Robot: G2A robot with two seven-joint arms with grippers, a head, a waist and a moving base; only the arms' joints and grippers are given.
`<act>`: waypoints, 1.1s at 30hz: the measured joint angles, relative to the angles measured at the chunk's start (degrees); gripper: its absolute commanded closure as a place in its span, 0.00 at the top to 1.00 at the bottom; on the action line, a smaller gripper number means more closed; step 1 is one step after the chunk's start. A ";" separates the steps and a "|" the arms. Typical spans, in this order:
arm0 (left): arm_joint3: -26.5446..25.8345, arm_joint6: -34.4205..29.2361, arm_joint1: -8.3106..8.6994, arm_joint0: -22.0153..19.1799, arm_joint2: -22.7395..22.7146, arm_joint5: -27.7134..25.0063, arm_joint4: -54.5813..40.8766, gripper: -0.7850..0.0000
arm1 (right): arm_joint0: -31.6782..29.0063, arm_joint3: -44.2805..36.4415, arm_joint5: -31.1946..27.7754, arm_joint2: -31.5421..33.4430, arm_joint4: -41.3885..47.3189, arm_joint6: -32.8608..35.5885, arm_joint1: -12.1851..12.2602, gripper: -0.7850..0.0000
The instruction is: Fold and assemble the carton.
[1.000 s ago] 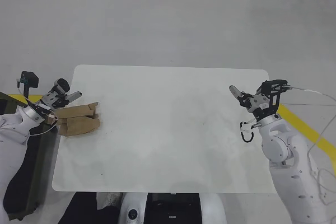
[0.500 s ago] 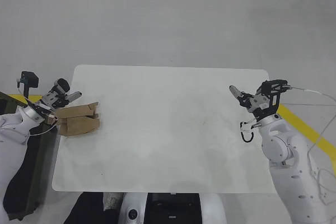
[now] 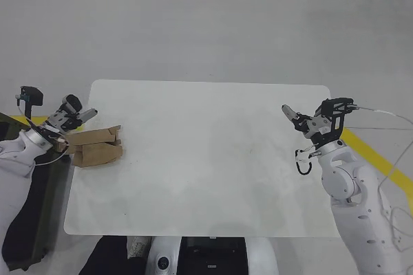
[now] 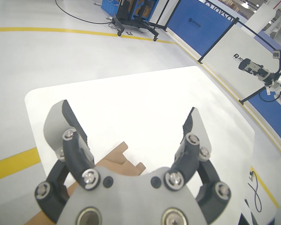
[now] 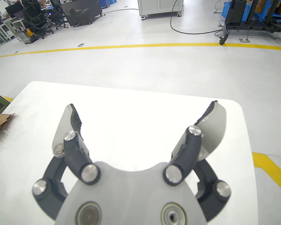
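Cardboard carton (image 3: pixel 96 146) lies at the surface (image 3: pixel 206 158) edge, just below the released left pincer (image 3: pixel 89 114); right pincer (image 3: pixel 287 110) released, well apart.

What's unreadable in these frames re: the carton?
- Left wrist view: carton mostly hidden behind the left tool's body; a corner shows.
- Right wrist view: carton cut off by the frame edge.
- Top view: its flaps too small to read; contact with the left tool unclear.

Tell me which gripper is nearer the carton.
Left. The left gripper is right by the carton at the table's left edge, fingers open. The right gripper is across the table at its right edge, far from the carton.
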 measured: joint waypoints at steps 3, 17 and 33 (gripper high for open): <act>0.03 -3.37 0.49 1.12 -1.87 0.81 -2.76 1.00 | 0.00 0.00 0.00 0.00 0.00 0.00 0.00 1.00; 11.53 -37.47 3.02 -2.95 -4.90 2.87 -29.22 1.00 | 0.00 0.00 0.00 0.00 0.00 0.00 0.00 1.00; 23.07 -54.02 4.42 -8.09 -1.44 12.34 -42.28 1.00 | 0.00 0.00 0.00 0.00 0.00 0.00 0.00 1.00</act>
